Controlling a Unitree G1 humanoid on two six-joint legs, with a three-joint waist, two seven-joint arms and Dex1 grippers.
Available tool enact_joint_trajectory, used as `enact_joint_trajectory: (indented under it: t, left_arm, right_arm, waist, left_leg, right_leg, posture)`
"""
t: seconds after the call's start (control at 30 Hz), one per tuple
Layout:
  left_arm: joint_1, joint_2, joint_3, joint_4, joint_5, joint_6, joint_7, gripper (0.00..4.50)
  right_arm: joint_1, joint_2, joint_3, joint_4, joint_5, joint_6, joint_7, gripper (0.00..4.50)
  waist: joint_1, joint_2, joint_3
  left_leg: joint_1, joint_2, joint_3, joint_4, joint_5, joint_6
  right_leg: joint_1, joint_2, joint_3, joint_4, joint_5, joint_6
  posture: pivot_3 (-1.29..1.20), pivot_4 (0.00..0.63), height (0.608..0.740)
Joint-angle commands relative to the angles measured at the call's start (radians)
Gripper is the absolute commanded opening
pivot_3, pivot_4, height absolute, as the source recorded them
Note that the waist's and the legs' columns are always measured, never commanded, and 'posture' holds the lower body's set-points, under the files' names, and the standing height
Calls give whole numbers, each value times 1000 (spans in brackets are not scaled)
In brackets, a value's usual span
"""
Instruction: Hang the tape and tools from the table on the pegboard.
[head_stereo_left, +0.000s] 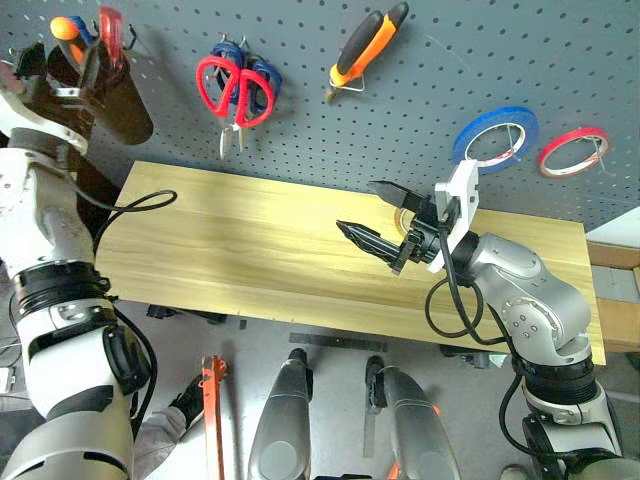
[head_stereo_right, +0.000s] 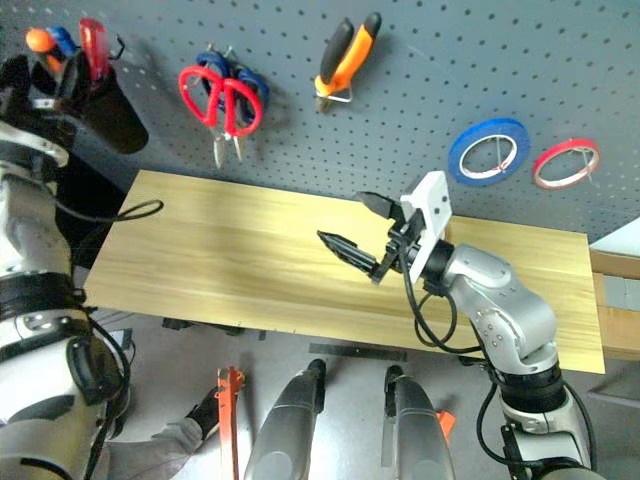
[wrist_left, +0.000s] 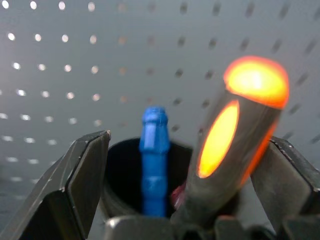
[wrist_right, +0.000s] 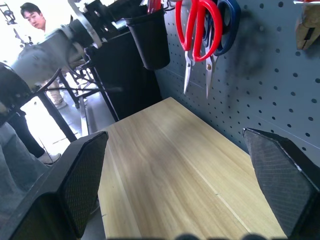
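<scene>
Right gripper (head_stereo_left: 373, 215) gapes above the table (head_stereo_left: 250, 250); left gripper (wrist_left: 190, 200) apparently spread around orange-tipped handle (wrist_left: 240, 130).

Both arms (head_stereo_left: 520, 290) silver-grey jointed shells with black ring bands, loose black cables looped alongside; right gripper (head_stereo_left: 375, 215) two tapered black textured fingers on a white bracket plate (head_stereo_left: 455, 205).

Pegboard (head_stereo_left: 400, 90) behind table (head_stereo_left: 250, 250). Cup (head_stereo_left: 118, 95) on pegboard at far left, screwdrivers (head_stereo_left: 85, 38) in it. Scissors (head_stereo_left: 222, 88) right of cup, second scissors (head_stereo_left: 258, 85) behind them on same hook. Pliers (head_stereo_left: 365, 48) right of scissors. Tape (head_stereo_left: 495, 137) farther right; smaller roll (head_stereo_left: 573, 151) just right of tape. Left gripper (head_stereo_left: 75, 75) at cup. Right gripper (head_stereo_left: 385, 215) above table, below pliers, well apart from board.
</scene>
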Motion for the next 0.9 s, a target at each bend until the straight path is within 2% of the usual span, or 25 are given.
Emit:
enact_joint_trajectory:
  t: [0.03,0.23,0.4,0.5,0.57,0.73,0.83,0.9]
  left_arm:
    - [57,47,95,-181,-218,217,-85,4436]
    - [145,68,243,-273,-482,455,-108,4436]
    - [363,91,129,-446,-516,617,-260,4436]
    - [507,113,-33,-535,-379,582,-360,4436]
    - [559,96,-99,-546,-293,509,-385,4436]
    - [563,-49,-119,-422,-104,279,-248,4436]
    - [573,-133,-114,-385,-51,229,-141,4436]
    - [604,-192,-199,-428,3,224,-112,4436]
  right_arm:
    - [0,-3,-14,-29,8,-19,14,4500]
    - [5,-6,-12,-21,7,-25,27,4500]
    - [45,-42,-24,9,-2,-41,75,4500]
    - [74,-75,-43,56,-22,-73,107,4500]
    - [91,-93,-53,89,-45,-103,119,4500]
    - [161,-118,-67,153,-107,-173,134,4500]
    - [212,-124,-79,185,-135,-207,132,4500]
    - [242,-132,-88,224,-159,-233,130,4500]
  waist:
    - [-3,0,0]
    - [-5,0,0]
    - [-3,0,-12]
    - [0,0,-27]
    - [0,2,-42]
    - [0,-1,-87]
    - [-1,-1,-128]
    - [-3,-1,-142]
  left_leg:
    - [0,0,0,0,0,0]
    - [0,1,-1,0,1,-2]
    - [1,1,-2,-1,2,-4]
    - [1,0,-3,-1,2,-4]
    - [1,0,-2,-1,2,-4]
    - [2,1,-1,-1,2,-3]
    - [5,1,2,-3,2,-3]
    - [6,1,3,-1,2,-3]
  right_leg:
    - [0,0,0,0,0,0]
    - [0,-1,0,0,1,-1]
    - [0,-1,-1,0,2,-3]
    - [2,-1,-2,-2,2,-3]
    - [2,-1,-1,-3,2,-3]
    - [2,1,-2,-4,4,-7]
    - [3,5,0,-4,4,-7]
    - [5,5,1,-4,5,-7]
  posture:
    - [176,380,740]
    - [181,372,740]
    - [172,337,740]
    - [164,304,740]
    - [160,281,740]
    - [139,210,740]
    - [130,183,740]
    - [117,156,740]
